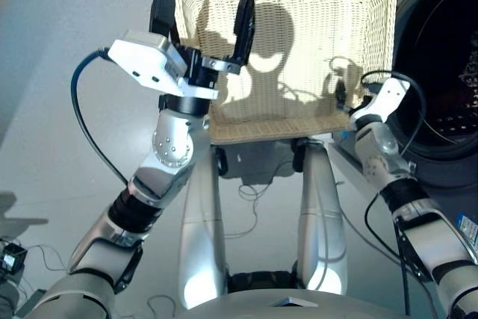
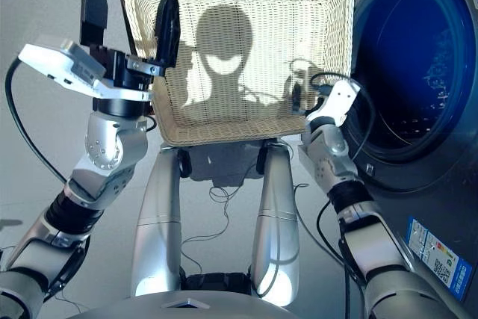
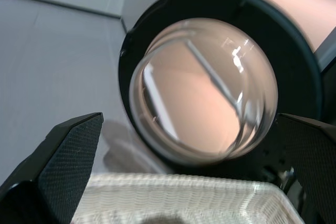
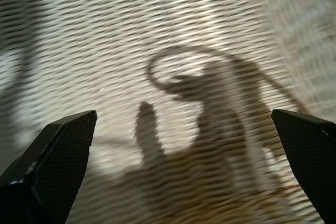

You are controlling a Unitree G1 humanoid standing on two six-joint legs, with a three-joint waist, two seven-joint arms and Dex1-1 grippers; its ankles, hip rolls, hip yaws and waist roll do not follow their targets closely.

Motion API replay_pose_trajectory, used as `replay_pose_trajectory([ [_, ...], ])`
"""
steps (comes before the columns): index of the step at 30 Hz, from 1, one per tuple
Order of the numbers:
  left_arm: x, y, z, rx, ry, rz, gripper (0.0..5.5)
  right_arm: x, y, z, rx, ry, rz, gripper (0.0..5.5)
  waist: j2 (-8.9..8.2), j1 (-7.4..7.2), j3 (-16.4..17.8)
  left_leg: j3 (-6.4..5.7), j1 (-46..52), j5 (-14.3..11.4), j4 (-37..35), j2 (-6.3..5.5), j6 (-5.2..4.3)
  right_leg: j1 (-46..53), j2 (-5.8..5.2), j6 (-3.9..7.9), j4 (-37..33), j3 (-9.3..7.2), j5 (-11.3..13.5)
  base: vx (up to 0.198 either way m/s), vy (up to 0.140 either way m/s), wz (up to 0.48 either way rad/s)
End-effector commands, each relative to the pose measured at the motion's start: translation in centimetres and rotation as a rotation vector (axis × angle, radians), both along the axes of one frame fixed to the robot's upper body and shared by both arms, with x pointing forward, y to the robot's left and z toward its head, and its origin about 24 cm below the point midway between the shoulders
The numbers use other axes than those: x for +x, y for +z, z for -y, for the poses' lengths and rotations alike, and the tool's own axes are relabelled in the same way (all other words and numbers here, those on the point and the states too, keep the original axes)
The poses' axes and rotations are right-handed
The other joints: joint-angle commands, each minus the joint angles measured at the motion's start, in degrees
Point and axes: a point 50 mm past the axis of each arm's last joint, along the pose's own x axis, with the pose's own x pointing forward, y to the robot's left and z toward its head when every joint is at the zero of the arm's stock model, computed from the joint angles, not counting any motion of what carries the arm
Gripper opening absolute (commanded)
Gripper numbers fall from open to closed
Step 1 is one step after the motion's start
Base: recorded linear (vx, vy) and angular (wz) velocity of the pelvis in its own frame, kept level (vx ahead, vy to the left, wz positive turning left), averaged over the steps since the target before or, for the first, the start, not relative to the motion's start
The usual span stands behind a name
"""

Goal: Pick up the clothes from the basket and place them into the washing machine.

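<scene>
Standing open at the robot's right: the washing machine (image 2: pixel 418 72), drum mouth dark and unobstructed, apparently left so to receive laundry; its porthole door (image 3: pixel 210 82) swinging clear, showing beyond the far rim of the basket in the left wrist view. Sitting directly ahead of the robot: the basket (image 1: pixel 299 5), bare weave showing across its whole floor, carrying only shadows. No clothes showing in any view; judging from the bare basket, likely already loaded, though not discernible inside the drum. Hovering at the basket's left edge: the left gripper (image 1: pixel 203 13), fingers spread wide, straddling the rim, gripping nothing. Hanging over the basket's near right corner: the right gripper (image 4: pixel 178 171), fingers likewise wide apart, carrying nothing, pointing down at bare wicker.
</scene>
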Motion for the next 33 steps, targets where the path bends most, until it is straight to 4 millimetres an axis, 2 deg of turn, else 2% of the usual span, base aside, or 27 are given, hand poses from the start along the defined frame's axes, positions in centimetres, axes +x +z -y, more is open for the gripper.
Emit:
replay_pose_trajectory([
  [1,-0.7,1.1,-0.3,-0.029,-0.039,0.074,5.50,-0.4,2.5,-1.1,-0.060,0.098,0.141,5.50,-0.44,0.50,-0.94,2.90,3.73,-2.17,-1.79,0.03,0.03,-1.03,1.47,-1.16,-8.12,-0.90,8.42,0.000,0.000,0.000],
  [6,0.9,-3.2,-0.4,-0.056,-0.076,-0.166,5.50,-1.9,0.7,-1.6,-0.063,0.115,0.127,5.50,-0.41,-0.08,-0.94,3.18,7.76,-1.35,-4.92,-0.18,0.08,2.61,1.32,-0.82,-10.85,-1.24,9.31,0.000,0.000,0.000],
  [7,0.9,-3.2,-0.4,-0.056,-0.076,-0.166,5.50,-1.9,0.7,-1.6,-0.063,0.115,0.127,5.50,-0.41,-0.08,-0.94,3.18,7.76,-1.35,-4.92,-0.18,0.08,2.61,1.32,-0.82,-10.85,-1.24,9.32,0.000,0.000,0.000],
  [8,1.6,-4.7,-0.7,-0.007,-0.050,-0.225,5.50,-2.4,-0.3,-1.8,-0.054,0.106,0.109,5.50,-0.57,-0.52,-0.94,3.92,10.67,-0.94,-7.27,-0.19,0.21,5.28,1.27,-0.40,-13.32,-1.60,10.21,0.000,0.000,0.000],
  [10,2.2,-6.7,-1.4,0.014,-0.040,-0.314,5.50,-3.0,-1.7,-1.3,-0.065,0.086,0.064,5.50,-0.70,-0.82,-0.94,4.44,14.33,-0.46,-9.92,-0.42,0.43,8.58,1.31,0.02,-15.90,-1.83,11.20,0.071,0.057,-0.046],
  [13,2.4,-12.0,-2.0,-0.029,-0.111,-0.559,5.50,-4.0,-4.4,0.0,-0.094,0.043,-0.040,5.50,-0.54,-1.33,-0.94,4.92,21.30,-0.04,-13.91,-0.77,0.65,14.91,0.99,0.63,-20.22,-1.89,12.61,0.092,0.047,-0.125],
  [14,2.4,-13.1,-2.4,-0.015,-0.110,-0.598,5.50,-4.4,-5.4,0.6,-0.089,0.017,-0.084,5.50,-0.47,-1.40,-0.94,4.99,23.39,0.01,-14.86,-0.99,0.75,17.08,1.01,0.69,-21.42,-1.99,12.89,0.098,0.037,-0.193],
  [19,1.9,-20.7,-5.2,0.051,0.060,-0.863,5.50,-6.5,-10.4,2.8,-0.142,-0.094,-0.305,5.50,-0.31,-0.67,-0.94,5.11,36.18,0.84,-21.29,-1.60,0.63,30.02,0.91,1.09,-28.14,-3.25,14.08,0.093,0.021,-0.106],
  [22,0.6,-24.4,-7.4,0.135,0.185,-0.995,5.50,-8.2,-12.8,3.3,-0.172,-0.122,-0.414,5.50,-0.64,-0.12,-1.06,5.16,44.48,1.82,-26.29,-1.76,0.31,38.74,1.15,1.48,-32.87,-4.25,15.18,0.102,0.008,-0.057],
  [24,-1.2,-27.0,-8.8,0.180,0.250,-1.101,5.50,-10.1,-14.7,3.3,-0.164,-0.120,-0.496,5.50,-0.90,0.34,-3.78,5.05,48.22,2.28,-29.28,-2.11,0.07,42.74,1.37,1.74,-35.53,-4.77,15.70,0.163,-0.010,-0.038],
  [28,-6.4,-32.1,-11.2,0.240,0.343,-1.363,5.50,-14.1,-17.9,4.2,-0.150,-0.150,-0.664,5.50,-1.03,0.69,-8.89,5.15,54.48,2.43,-33.11,-1.89,-0.16,49.27,1.22,2.08,-39.91,-5.59,16.00,0.164,-0.013,-0.021],
  [31,-10.1,-34.6,-12.5,0.289,0.402,-1.527,5.50,-16.7,-19.5,4.9,-0.157,-0.173,-0.768,5.50,-1.13,0.77,-12.73,5.47,58.19,2.58,-35.70,-1.67,-0.30,52.81,1.13,2.30,-41.86,-6.13,15.93,0.133,-0.010,0.010],
  [33,-12.0,-35.7,-12.6,0.257,0.412,-1.614,5.50,-18.5,-20.6,5.0,-0.165,-0.186,-0.835,5.50,-1.22,0.80,-14.94,5.47,60.46,2.66,-37.11,-1.56,-0.34,55.09,1.08,2.38,-43.06,-6.35,15.91,0.126,-0.019,0.049],
])
